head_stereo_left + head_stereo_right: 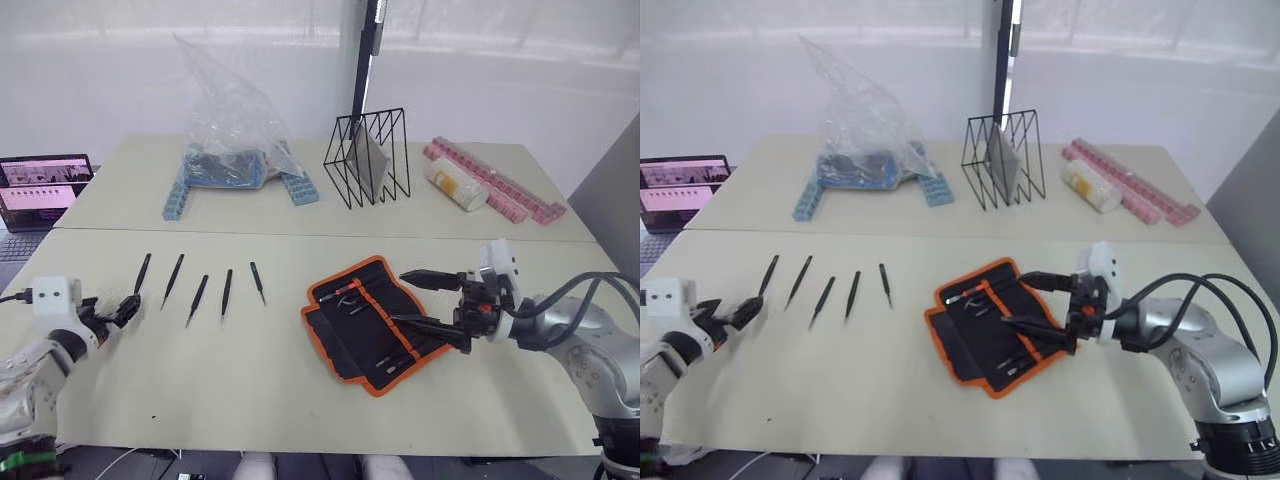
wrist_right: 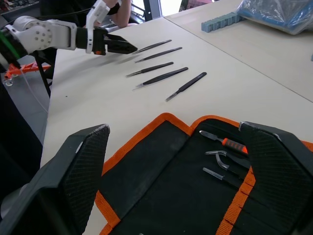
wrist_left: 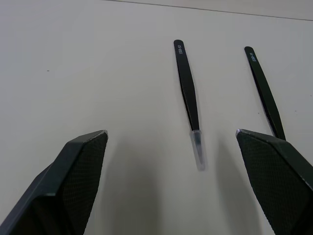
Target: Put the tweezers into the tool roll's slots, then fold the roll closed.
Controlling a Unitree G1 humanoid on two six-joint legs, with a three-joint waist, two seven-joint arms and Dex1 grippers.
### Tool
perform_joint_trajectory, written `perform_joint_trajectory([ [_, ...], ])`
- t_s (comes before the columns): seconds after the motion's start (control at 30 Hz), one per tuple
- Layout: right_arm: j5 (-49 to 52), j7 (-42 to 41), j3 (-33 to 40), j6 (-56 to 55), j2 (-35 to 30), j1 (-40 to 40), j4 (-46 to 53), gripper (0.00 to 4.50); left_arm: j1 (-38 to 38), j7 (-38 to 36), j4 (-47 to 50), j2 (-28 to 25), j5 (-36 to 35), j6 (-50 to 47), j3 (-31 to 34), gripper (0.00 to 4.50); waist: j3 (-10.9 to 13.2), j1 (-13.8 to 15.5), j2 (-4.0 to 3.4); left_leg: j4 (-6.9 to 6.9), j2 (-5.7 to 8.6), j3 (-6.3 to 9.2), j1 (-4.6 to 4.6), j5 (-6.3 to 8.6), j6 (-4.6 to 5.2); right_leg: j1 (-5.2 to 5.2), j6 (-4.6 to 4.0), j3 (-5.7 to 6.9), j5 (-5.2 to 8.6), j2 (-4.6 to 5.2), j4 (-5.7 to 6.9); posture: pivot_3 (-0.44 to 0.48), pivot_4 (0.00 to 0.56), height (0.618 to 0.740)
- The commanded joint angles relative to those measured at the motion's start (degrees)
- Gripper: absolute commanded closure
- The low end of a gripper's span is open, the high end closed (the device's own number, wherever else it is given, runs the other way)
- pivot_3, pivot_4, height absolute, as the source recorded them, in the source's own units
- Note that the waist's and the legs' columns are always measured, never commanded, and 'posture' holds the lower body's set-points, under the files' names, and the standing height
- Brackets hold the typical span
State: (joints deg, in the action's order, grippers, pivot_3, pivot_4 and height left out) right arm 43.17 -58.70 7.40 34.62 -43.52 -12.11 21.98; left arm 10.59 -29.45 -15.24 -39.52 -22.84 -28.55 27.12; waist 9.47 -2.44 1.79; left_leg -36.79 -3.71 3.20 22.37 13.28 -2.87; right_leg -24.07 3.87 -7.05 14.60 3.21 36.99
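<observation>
Tweezers [image 1: 199,289]: five, black, loose on the table [image 1: 260,390] in a row, long axes roughly parallel, lying away from the left gripper [image 1: 127,308]; none slotted yet. The outermost lies just ahead of that gripper's spread, empty fingers [image 3: 73,181], its capped tip toward them; the next sits beside one finger. White lettering near the blunt ends, too small to read. Tool roll [image 1: 375,322]: unfolded, orange-edged, other small tools in its slots [image 2: 226,161]; the right gripper [image 1: 432,300] hangs over it, fingers wide apart, holding nothing. Left arm is judged nearer for the pick.
</observation>
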Motion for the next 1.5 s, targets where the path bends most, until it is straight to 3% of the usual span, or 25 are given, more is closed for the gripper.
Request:
perform_joint_trajectory([
  [0.03,1.5,0.8,1.31,0.45,-0.07,0.62,2.98,0.0,5.09,-2.08,-6.75,-0.88,1.4,2.8,-2.22,0.03,0.0,0.2,0.0,0.0,0.01,0.0,0.0,0.0,0.0,0.01,-0.06,0.0,-0.03,0.01,0.0,0.0,0.15,0.718],
  [0.27,2.37,1.93,2.01,1.34,-0.74,1.66,4.97,0.0,13.39,-3.7,-21.53,-0.83,5.51,7.98,-6.22,0.03,-0.03,0.37,-0.06,0.0,0.01,0.02,-0.05,-0.02,-0.01,0.04,-0.17,0.03,-0.11,0.0,0.06,0.0,0.15,0.718],
  [0.47,3.65,3.56,3.36,2.61,-1.1,2.19,6.54,0.0,14.72,-5.78,-25.63,0.65,8.86,10.96,-10.39,1.82,-0.11,0.74,-0.21,0.0,0.04,0.02,-0.08,-0.04,-0.04,0.09,-0.11,0.02,-0.08,0.02,0.09,0.0,0.15,0.718],
  [0.73,4.38,4.33,4.23,3.4,-1.65,3.17,7.53,0.0,12.89,-6.48,-26.28,2.12,9.63,12.49,-11.09,4.45,-0.27,1.77,-0.47,-0.04,0.2,0.02,-0.09,-0.04,-0.05,0.16,0.03,-0.01,-0.02,0.16,0.07,0.0,0.15,0.718],
  [1.17,4.02,6.14,4.13,3.64,-1.79,5.77,9.03,0.0,12.42,-7.09,-23.88,0.49,10.23,16.49,-10.19,4.48,-0.27,1.66,-0.49,-0.04,0.23,0.03,-0.41,-0.04,-0.04,0.57,0.38,0.01,0.18,0.19,0.0,0.0,0.15,0.718],
  [1.4,0.82,11.56,6.08,1.27,0.07,14.01,11.48,0.0,6.72,-8.88,-3.18,-2.88,6.94,10.71,-8.78,4.48,-0.12,1.61,-0.22,-0.04,0.19,0.04,-0.31,-0.03,-0.05,0.49,0.37,0.02,0.18,0.19,-0.03,0.0,0.15,0.718],
  [1.5,0.86,14.82,7.74,0.94,2.46,18.72,13.85,0.78,4.7,-10.22,8.58,-3.95,4.71,4.09,-9.55,4.5,-0.06,1.66,-0.02,-0.04,0.16,0.07,-0.06,-0.04,-0.07,0.18,0.36,0.05,0.17,0.18,0.03,0.0,0.15,0.718],
])
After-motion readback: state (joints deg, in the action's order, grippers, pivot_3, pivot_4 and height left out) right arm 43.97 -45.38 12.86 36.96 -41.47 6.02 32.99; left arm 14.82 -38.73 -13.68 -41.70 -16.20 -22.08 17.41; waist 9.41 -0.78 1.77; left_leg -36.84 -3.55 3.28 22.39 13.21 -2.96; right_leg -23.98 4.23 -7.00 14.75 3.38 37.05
